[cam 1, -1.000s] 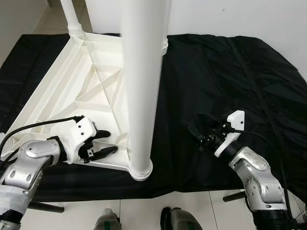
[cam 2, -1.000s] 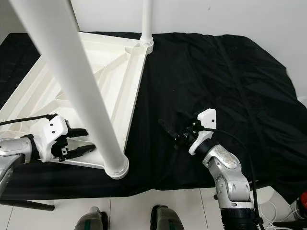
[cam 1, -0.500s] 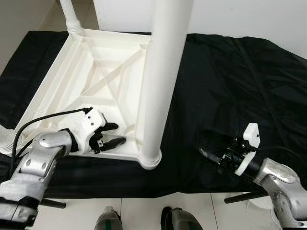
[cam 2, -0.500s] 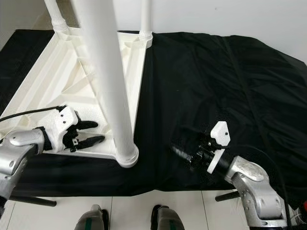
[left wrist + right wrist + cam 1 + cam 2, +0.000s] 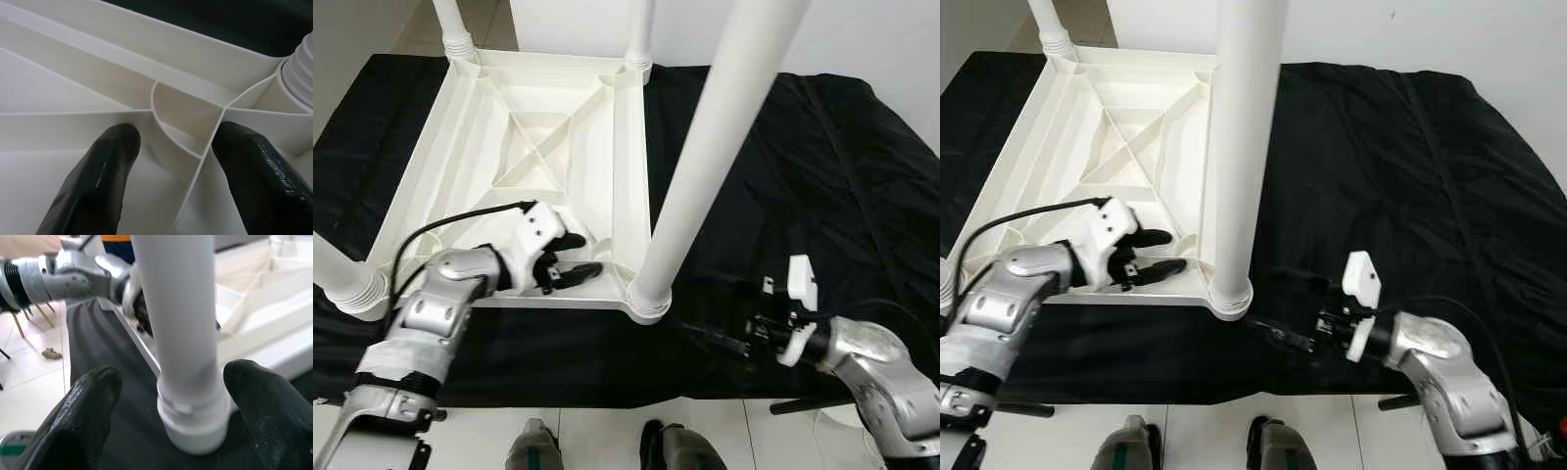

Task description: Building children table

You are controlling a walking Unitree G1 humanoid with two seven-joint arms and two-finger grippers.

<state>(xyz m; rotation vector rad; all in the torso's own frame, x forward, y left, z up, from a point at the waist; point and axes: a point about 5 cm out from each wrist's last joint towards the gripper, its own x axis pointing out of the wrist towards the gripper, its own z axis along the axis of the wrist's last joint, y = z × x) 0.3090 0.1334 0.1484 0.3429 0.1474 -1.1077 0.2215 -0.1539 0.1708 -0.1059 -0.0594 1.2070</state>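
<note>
Since the earlier frames the right gripper [image 5: 1278, 333] has swung in toward the base of the near white round plastic leg [image 5: 1237, 166], its fingers now spread wide on either side of it but not touching, while the left gripper [image 5: 573, 259] has moved along with the near corner of the white ribbed plastic tabletop [image 5: 543, 147], fingers wide apart over a rib. The tabletop lies upside down on the black cloth [image 5: 1381, 147], underside up. Four legs seem fitted already, each long axis pointing up from a corner, so probably only tightening and turning over remain.
</note>
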